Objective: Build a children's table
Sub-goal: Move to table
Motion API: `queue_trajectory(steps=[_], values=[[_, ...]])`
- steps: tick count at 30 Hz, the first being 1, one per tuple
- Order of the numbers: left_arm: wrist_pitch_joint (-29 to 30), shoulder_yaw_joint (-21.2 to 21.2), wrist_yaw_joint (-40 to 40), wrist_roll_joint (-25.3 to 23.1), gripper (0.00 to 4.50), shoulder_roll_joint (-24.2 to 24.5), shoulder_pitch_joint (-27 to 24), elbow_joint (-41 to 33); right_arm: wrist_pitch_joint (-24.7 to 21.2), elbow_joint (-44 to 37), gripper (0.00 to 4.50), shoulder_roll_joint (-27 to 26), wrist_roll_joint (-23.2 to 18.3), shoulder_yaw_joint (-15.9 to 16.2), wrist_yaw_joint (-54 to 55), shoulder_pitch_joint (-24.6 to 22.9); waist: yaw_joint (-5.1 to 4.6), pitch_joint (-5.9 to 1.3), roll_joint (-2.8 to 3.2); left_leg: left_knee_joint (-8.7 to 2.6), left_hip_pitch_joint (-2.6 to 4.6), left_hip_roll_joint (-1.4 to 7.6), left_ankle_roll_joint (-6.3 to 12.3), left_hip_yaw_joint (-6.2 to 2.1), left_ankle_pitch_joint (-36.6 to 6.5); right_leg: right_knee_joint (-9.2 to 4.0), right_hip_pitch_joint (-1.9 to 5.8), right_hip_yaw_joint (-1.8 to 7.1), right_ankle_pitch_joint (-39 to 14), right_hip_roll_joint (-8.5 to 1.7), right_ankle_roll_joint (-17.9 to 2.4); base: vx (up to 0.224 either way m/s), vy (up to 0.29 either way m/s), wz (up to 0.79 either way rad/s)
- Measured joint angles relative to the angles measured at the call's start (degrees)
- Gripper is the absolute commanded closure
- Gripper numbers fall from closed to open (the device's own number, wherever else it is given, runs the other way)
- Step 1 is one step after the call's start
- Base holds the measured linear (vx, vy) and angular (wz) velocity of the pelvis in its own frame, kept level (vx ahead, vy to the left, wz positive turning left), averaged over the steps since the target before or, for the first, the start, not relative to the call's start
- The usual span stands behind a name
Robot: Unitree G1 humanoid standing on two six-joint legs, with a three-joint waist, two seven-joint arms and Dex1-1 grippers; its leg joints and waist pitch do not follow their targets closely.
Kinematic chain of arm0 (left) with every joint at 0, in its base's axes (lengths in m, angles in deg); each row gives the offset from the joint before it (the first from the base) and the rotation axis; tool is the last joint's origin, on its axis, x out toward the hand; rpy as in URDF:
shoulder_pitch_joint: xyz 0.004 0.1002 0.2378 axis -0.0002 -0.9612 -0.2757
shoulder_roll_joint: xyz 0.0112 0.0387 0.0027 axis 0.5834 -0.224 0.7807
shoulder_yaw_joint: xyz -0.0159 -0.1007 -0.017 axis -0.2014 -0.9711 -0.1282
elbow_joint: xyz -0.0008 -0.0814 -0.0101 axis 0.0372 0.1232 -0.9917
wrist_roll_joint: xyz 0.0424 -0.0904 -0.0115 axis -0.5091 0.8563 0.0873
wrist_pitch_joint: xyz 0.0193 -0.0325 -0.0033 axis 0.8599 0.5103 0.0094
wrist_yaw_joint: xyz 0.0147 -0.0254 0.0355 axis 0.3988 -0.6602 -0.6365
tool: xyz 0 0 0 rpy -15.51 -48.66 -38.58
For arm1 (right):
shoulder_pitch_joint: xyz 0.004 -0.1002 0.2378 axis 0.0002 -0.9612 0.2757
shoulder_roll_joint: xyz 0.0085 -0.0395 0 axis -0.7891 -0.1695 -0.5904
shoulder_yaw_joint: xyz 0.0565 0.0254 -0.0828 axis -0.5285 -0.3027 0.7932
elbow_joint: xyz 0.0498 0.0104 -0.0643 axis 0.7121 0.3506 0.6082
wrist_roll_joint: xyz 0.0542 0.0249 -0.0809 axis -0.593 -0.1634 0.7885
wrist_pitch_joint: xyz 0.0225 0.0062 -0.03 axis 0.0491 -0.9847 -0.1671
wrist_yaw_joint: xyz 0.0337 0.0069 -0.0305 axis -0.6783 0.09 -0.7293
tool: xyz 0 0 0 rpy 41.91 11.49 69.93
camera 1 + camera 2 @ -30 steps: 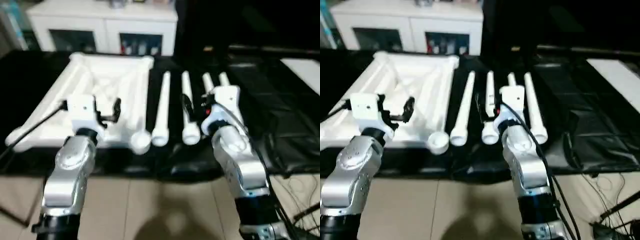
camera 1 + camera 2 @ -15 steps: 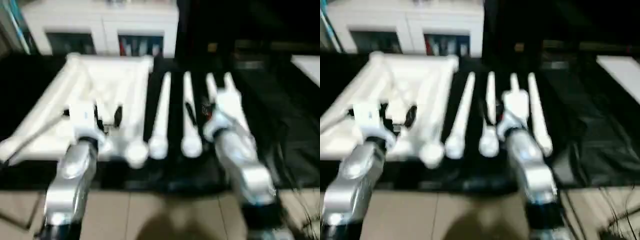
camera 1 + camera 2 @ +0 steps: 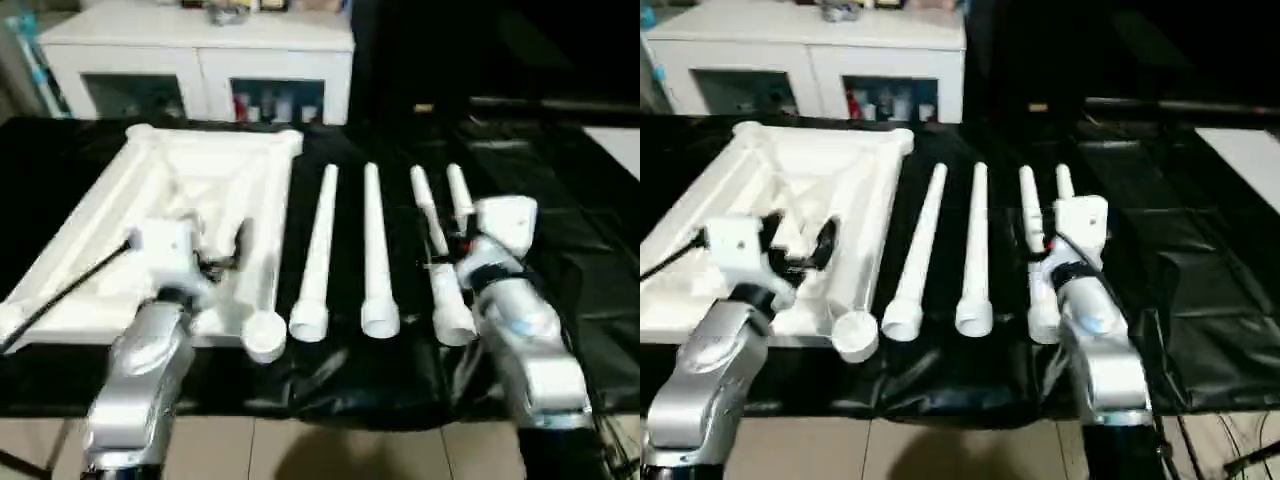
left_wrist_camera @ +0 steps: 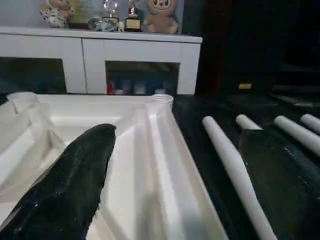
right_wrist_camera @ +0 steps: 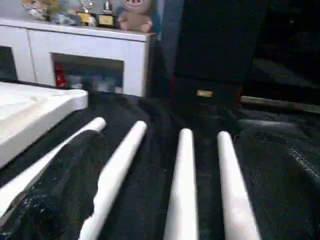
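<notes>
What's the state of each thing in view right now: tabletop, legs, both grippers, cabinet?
tabletop: upside down on the black cover, sockets empty
four legs: loose, lying side by side to the right of the tabletop
left gripper: open, empty, over the tabletop
right gripper: open, empty, over the legs on the right
cabinet: doors closed

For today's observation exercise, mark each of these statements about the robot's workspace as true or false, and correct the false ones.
1. The table top lies with its ribbed underside up. True.
2. Two legs are already fitted into corner sockets. False: all four legs lie loose on the black cloth beside the top.
3. The left gripper holds a leg. False: its fingers are open and empty, over the top.
4. A white cabinet stands behind the work. True.
5. The right gripper is open above the legs. True.
</notes>
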Motion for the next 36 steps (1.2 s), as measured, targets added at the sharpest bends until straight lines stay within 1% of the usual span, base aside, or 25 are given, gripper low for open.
queue_trajectory(steps=[2, 5, 6, 9, 12, 14, 16, 18, 19, 20, 21, 23, 24, 25, 26, 27, 28, 29, 30, 31, 32, 33, 34, 35, 36], values=[[0.2, 0.0, 0.0, -0.5, 0.07, 0.1, -0.1, 0.0, -1.0, 0.0, 0.0, -1.7, -1.2, 0.4, -0.1, 1.0, 0.32, 0.02, 0.02, 0.01, -0.18, 0.03, -0.19, -0.05, 0.1, -0.12, -0.35, -0.05, 0.3, 0.0, 0.0, 0.0, 0.0, 0.0], [0.2, 0.1, 0.0, -0.9, 0.07, 0.1, -0.2, 0.0, -1.3, 0.0, 0.0, -2.1, -1.9, 2.3, -0.3, 1.5, 0.98, 0.04, -0.01, 0.0, -0.2, 0.23, 0.12, 0.26, 0.0, -0.58, -0.19, -0.13, 0.4, -0.11, -0.4, 0.0, 0.0, 0.0], [0.2, 0.1, 0.0, -1.0, 0.07, 0.0, -0.2, 0.0, -1.3, 0.1, 0.0, -1.8, -1.9, 2.3, -0.4, 1.5, 1.61, 0.05, -0.02, 0.0, -0.24, 0.63, 0.54, 1.13, 0.2, -0.9, -0.04, -0.14, 0.6, -0.29, -0.4, -0.053, 0.038, 0.04], [0.2, 0.1, -0.3, -1.1, 0.07, 0.0, -0.1, 0.0, -1.2, 0.2, 0.0, -1.7, -1.8, 2.0, -0.6, 1.5, 2.92, 0.14, -0.15, 0.25, -0.39, 0.71, 1.16, 2.44, 0.4, -1.2, 0.13, -0.04, 1.0, -1.18, -0.1, -0.059, 0.065, 0.04], [0.2, 0.1, -0.4, -1.1, 0.07, 0.0, 0.0, 0.0, -1.1, 1.0, 0.0, -1.8, -1.8, 1.7, -0.7, 1.6, 3.71, 0.34, 0.24, 1.04, -0.23, 0.71, 2.28, 2.98, -0.1, -2.19, 0.82, -0.04, 1.7, -1.42, 0.5, -0.047, 0.114, 0.03], [0.2, -0.2, -0.5, -1.2, 0.07, 0.2, 0.0, 0.0, -1.1, 1.4, 0.0, -2.4, -1.8, 2.1, -0.8, 2.1, 3.4, 0.38, 0.2, 0.61, -0.33, 0.38, 3.51, 3.82, 0.3, -2.94, 0.56, -0.08, 2.2, -1.83, -0.4, -0.028, 0.133, 0.01], [0.2, -0.8, -0.8, -1.6, 0.07, 0.3, 0.0, 0.1, -1.1, 1.5, 0.0, -2.5, -1.8, 2.2, -1.0, 3.3, 2.09, 0.4, 0.1, 0.39, -0.38, -0.7, 4.68, 4.52, 0.5, -2.37, -0.13, -0.05, 2.4, -2.64, -1.0, -0.032, 0.145, 0.05], [0.2, -1.0, -1.0, -1.6, 0.07, 0.2, 0.1, 0.1, -1.1, 1.5, 0.0, -2.3, -1.8, 2.1, -1.1, 3.5, 0.64, 0.5, -0.23, 0.18, -0.43, -1.37, 5.32, 5.31, 0.7, -2.39, -0.31, 0.31, 2.7, -4.07, -0.4, -0.046, 0.116, 0.06], [0.2, -1.0, -1.0, -1.7, 0.07, 0.1, 0.1, 0.1, -1.1, 1.5, 0.0, -2.2, -1.8, 2.1, -1.1, 3.4, 0.6, 0.57, -0.47, 0.1, -0.6, -1.36, 5.35, 5.83, 0.7, -3.03, -0.1, 0.73, 3.2, -4.45, 0.9, -0.051, 0.104, 0.05], [0.2, -0.6, -1.0, -1.7, 0.07, 0.0, 0.3, 0.1, -1.1, 1.5, 0.0, -2.0, -1.8, 1.9, -1.1, 3.4, 0.73, 0.54, -0.4, 0.46, -1.24, -1.36, 5.45, 5.81, 0.6, -3.86, -0.04, 1.05, 4.0, -4.59, 3.4, -0.038, 0.112, -0.04], [0.2, 0.2, -0.9, -1.6, 0.07, -0.3, 0.4, 0.1, -1.1, 1.7, 0.0, -1.8, -1.8, 1.7, -1.0, 3.3, 1.24, 0.61, -0.08, 1.66, -2.22, -1.29, 5.87, 5.32, 0.3, -4.39, -0.15, 0.99, 4.9, -4.84, 4.7, -0.034, 0.154, -0.21], [0.2, 0.2, -0.9, -1.7, 0.07, -0.2, 0.4, 0.2, -1.1, 2.4, 0.0, -2.1, -1.8, 1.3, -0.6, 3.3, 1.11, 0.58, 0.54, 2.48, -2.46, -1.42, 6.16, 4.76, -0.3, -5.15, 0.06, 0.31, 5.1, -5.08, 4.8, -0.029, 0.158, -0.21], [0.2, -0.1, -0.9, -1.7, 0.07, 0.4, 0.4, 0.4, -1.2, 2.5, 0.0, -2.9, -1.8, 1.2, -0.4, 3.3, -0.14, 0.62, 0.64, 1.88, -2.35, -1.72, 6.73, 4.97, 0.1, -4.44, -0.64, 0.1, 3.8, -4.44, 2.7, -0.021, 0.158, -0.05], [0.2, -0.5, -0.9, -1.8, 0.07, 0.6, 0.4, 0.6, -1.3, 2.5, 0.0, -3.7, -1.9, 1.8, -0.4, 3.3, -0.69, 0.67, 0.74, 1.29, -2.29, -2.03, 7.05, 5.2, 0.5, -2.45, -1.38, -0.34, 2.1, -4.04, 0.1, -0.021, 0.158, -0.05], [0.2, -0.7, -0.9, -1.9, 0.07, 0.7, 0.4, 0.6, -1.3, 2.5, 0.0, -4.1, -1.9, 2.2, -0.5, 3.3, -1.07, 0.6, 0.44, 0.58, -2.12, -2.4, 7.45, 5.59, 1.0, 1.08, -2.38, -1.08, 1.4, -3.51, 0.2, -0.046, 0.128, 0.0], [0.2, -0.7, -0.9, -2.0, 0.07, 0.7, 0.5, 0.6, -1.3, 2.5, 0.0, -4.0, -2.0, 2.0, -0.4, 3.3, -1.18, 0.55, 0.37, -0.35, -1.99, -2.85, 7.74, 6.1, 1.6, 3.06, -2.58, -2.38, 1.4, -2.06, 0.3, -0.063, 0.082, 0.0], [0.2, -0.7, -0.9, -2.0, 0.07, 0.6, 0.6, 0.6, -1.3, 2.5, 0.0, -3.9, -2.0, 1.9, -0.4, 3.5, -1.21, 0.3, -0.27, -1.3, -1.98, -3.49, 8.03, 6.98, 2.3, 2.75, -2.43, -2.93, 1.4, -1.41, 0.3, -0.063, 0.082, 0.0], [0.2, -0.7, -0.8, -2.1, 0.07, 0.7, 0.7, 0.6, -1.3, 2.4, 0.0, -3.9, -2.0, 1.9, -0.3, 3.6, -1.17, 0.11, -1.18, -2.11, -2.02, -4.47, 7.92, 8.19, 2.6, 1.05, -2.06, -3.15, 0.4, -1.06, -0.2, -0.07, 0.045, -0.04], [0.3, -0.3, -0.8, -2.1, 0.07, 0.3, 1.0, 1.0, -1.4, 2.5, 0.0, -3.4, -2.0, 1.5, -0.2, 3.3, -0.51, 0.14, -1.23, -1.25, -2.66, -5.16, 6.65, 7.85, 2.2, 0.99, -2.4, -2.07, 0.5, -1.84, -0.1, -0.066, 0.048, -0.1], [0.3, 0.4, -0.4, -2.1, 0.07, 0.0, 1.3, 1.1, -1.6, 2.8, 0.0, -3.2, -2.0, 1.1, -0.1, 3.2, 0.28, 0.15, -0.95, 3.69, -4.12, -5.3, 4.15, 3.68, 0.5, 1.01, -2.69, -1.84, 1.0, -2.09, 0.1, -0.066, 0.048, -0.1], [0.3, 0.5, -0.3, -2.1, 0.07, 0.0, 1.3, 1.2, -1.6, 3.0, 0.0, -3.1, -2.0, 0.8, -0.1, 3.2, 0.53, 0.24, -0.65, 8.84, -4.55, -4.78, 2.18, -0.63, -0.2, 0.92, -2.63, -2.02, 1.5, -2.43, 0.4, -0.06, 0.102, -0.34], [0.3, 0.5, -0.2, -2.1, 0.07, 0.2, 1.4, 1.2, -1.6, 2.9, 0.0, -3.0, -2.0, 0.7, 0.0, 3.2, 0.64, 0.21, -0.36, 9.82, -3.42, -2.72, -0.28, -3.0, -1.5, 0.79, -2.6, -2.39, 2.0, -3.33, 0.8, -0.069, 0.154, -0.4], [0.2, 0.7, -0.2, -2.2, 0.07, 0.2, 1.9, 1.2, -1.6, 2.8, 0.0, -3.0, -2.0, 0.5, 0.0, 3.2, 0.39, 0.25, 0.16, 6.51, -1.82, -0.42, -1.62, -3.36, -2.4, 0.57, -2.59, -2.64, 2.5, -3.42, 0.7, -0.069, 0.154, -0.4], [0.1, 1.4, -0.2, -2.7, 0.07, 0.4, 2.6, 1.3, -1.6, 2.9, 0.0, -2.9, -1.9, -0.1, 0.0, 3.0, -0.03, 0.45, 0.52, 4.69, -1.18, 1.36, -2.49, -2.52, -3.1, 0.22, -2.46, -2.89, 2.8, -3.69, 0.8, -0.089, 0.196, 0.0], [0.0, 2.0, -0.2, -3.8, 0.07, 0.9, 2.3, 1.3, -1.6, 3.0, 0.0, -3.0, -1.9, -0.2, 0.0, 2.6, -0.79, 0.49, 0.87, 3.83, -1.04, 1.52, -1.49, -1.52, -2.4, -0.94, -2.3, -1.96, 3.0, -2.83, -0.6, -0.089, 0.191, 0.15]])
